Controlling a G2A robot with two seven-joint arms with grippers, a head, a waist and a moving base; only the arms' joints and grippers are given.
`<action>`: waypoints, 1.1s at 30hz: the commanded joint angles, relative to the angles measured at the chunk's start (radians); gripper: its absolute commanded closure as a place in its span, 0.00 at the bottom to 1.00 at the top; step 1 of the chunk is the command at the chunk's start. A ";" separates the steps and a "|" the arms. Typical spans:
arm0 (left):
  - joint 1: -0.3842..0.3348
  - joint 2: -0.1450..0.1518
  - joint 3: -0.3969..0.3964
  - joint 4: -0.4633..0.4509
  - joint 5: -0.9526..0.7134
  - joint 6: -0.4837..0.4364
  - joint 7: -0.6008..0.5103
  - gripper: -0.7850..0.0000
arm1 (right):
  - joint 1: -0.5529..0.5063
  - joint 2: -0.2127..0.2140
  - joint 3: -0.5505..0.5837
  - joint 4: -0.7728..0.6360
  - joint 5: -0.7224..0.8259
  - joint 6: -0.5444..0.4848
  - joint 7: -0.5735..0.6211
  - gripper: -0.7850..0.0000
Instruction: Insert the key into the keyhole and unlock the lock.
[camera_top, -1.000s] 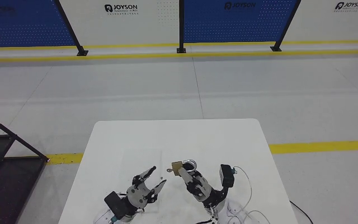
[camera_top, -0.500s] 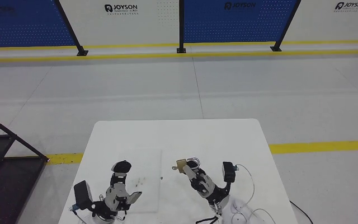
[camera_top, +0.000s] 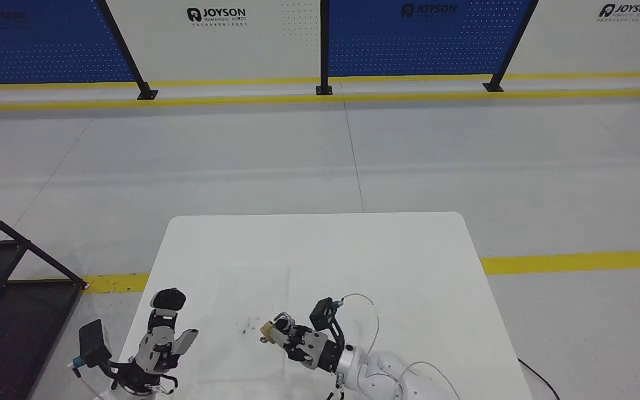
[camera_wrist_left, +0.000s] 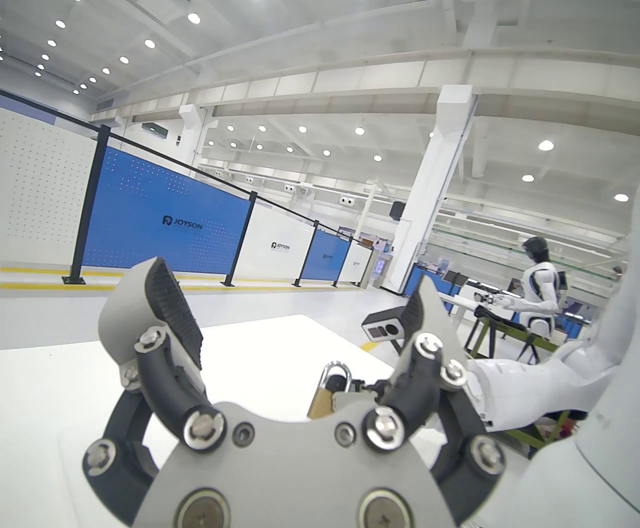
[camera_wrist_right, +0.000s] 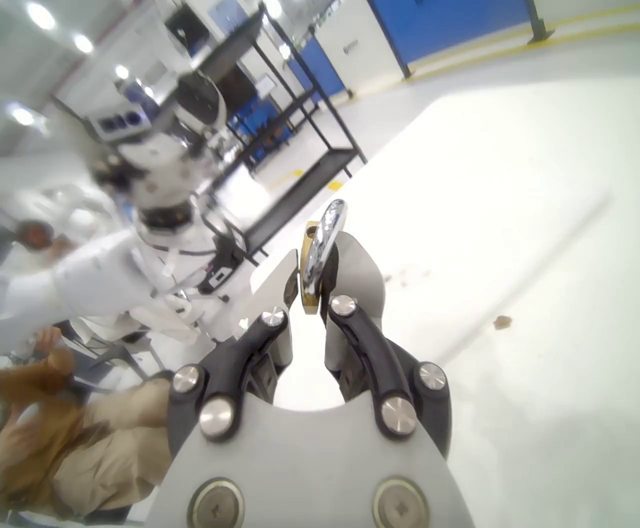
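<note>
A brass padlock (camera_top: 270, 330) with a silver shackle is held above the white table (camera_top: 300, 250) near its front middle. My right gripper (camera_top: 282, 334) is shut on it. In the right wrist view the padlock (camera_wrist_right: 311, 270) stands edge-on between the fingers of the right gripper (camera_wrist_right: 312, 282), shackle up. I cannot make out the key. My left gripper (camera_top: 177, 320) is open and holds nothing, near the table's front left corner, well apart from the lock. In the left wrist view the left gripper (camera_wrist_left: 290, 300) has wide jaws, and the padlock (camera_wrist_left: 327, 392) shows beyond them.
A few small dark specks (camera_top: 245, 323) lie on the table close to the lock, with one brown speck (camera_wrist_right: 501, 322) in the right wrist view. A black rack (camera_top: 30, 262) stands off the table's left side. The right arm's thin cable (camera_top: 362, 305) loops above the table.
The left gripper has pulled away leftward from beside the lock to the front left corner. The right gripper, still holding the padlock, has swung left and nearer the front edge.
</note>
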 joint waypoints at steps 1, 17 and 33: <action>0.007 -0.001 -0.013 0.001 0.000 0.016 -0.002 0.00 | 0.036 -0.020 -0.047 0.048 -0.001 0.040 0.018 1.00; 0.007 -0.001 -0.013 0.001 0.000 0.016 -0.002 0.00 | 0.184 -0.128 -0.195 0.264 -0.007 0.192 0.008 0.35; 0.007 -0.001 -0.013 0.001 0.000 0.016 -0.002 0.00 | 0.148 -0.100 -0.137 0.145 -0.101 0.246 0.027 0.00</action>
